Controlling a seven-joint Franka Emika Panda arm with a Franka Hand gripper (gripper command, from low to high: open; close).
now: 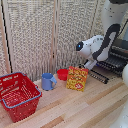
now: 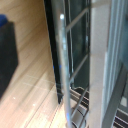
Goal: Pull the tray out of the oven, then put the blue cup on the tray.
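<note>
- Spanning the whole foreground, the wooden table (image 1: pixel 75 107) carries everything in the scene, with pale slatted screens (image 1: pixel 40 35) standing behind it.
- On the exterior view's right, the white and black robot arm (image 1: pixel 97 47) reaches down toward the oven (image 1: pixel 119 52), a dark boxy body partly hidden by the arm.
- Its gripper (image 1: pixel 91 64) sits low at the oven's front; whether the jaws are wide or narrow cannot be told from either view.
- A red wire basket (image 1: pixel 19 95) stands at the exterior view's left.
- The tray (image 1: pixel 102 75), a rack of thin dark bars, juts out from the oven's front over the table; the wrist view shows metal bars (image 2: pixel 75 65) close up, blurred.
- A yellow and red box (image 1: pixel 77 78) stands upright near the tray.
- The blue cup (image 1: pixel 48 81) rests on the table between basket and box, apart from both.
- A small red bowl (image 1: pixel 62 74) sits just behind the box.
</note>
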